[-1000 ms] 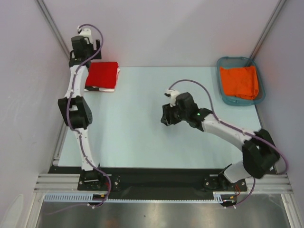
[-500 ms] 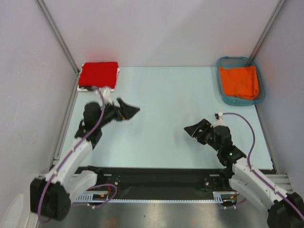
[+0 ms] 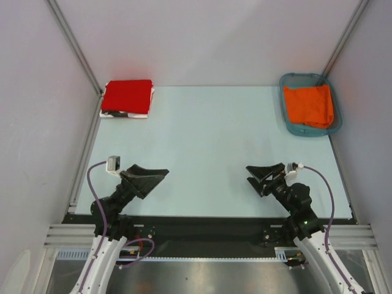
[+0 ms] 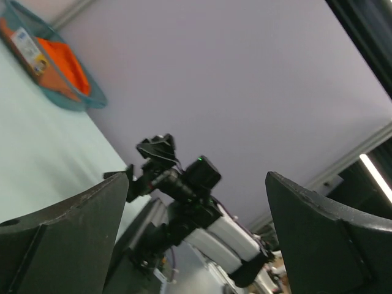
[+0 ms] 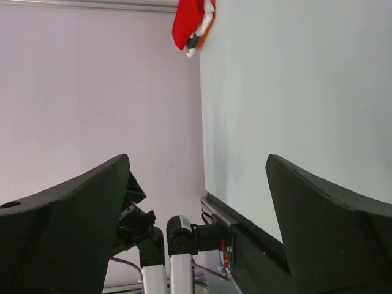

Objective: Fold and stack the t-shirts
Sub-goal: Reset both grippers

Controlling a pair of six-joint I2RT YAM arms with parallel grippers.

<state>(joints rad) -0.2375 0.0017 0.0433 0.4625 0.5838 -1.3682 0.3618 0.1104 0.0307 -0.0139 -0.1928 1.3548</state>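
A bright red folded t-shirt (image 3: 127,95) lies on top of a white t-shirt with black print (image 3: 124,114) in the far left corner of the table; the pile also shows in the right wrist view, with the red t-shirt (image 5: 185,21) uppermost. My left gripper (image 3: 154,180) hangs open and empty over the near left edge, far from the pile. My right gripper (image 3: 257,179) hangs open and empty over the near right edge. The two grippers point toward each other. In each wrist view the gripper, left (image 4: 196,245) and right (image 5: 196,239), holds nothing.
A teal plastic basket (image 3: 313,131) stands at the far right with an orange cloth (image 3: 309,104) inside; the left wrist view shows the basket (image 4: 72,101) too. Grey walls close in the pale table (image 3: 208,141) on three sides. A black rail runs along the near edge.
Both arms have pulled back from the table to the near edge. The left arm left the pile in the far left corner. The right gripper's jaws have spread wider.
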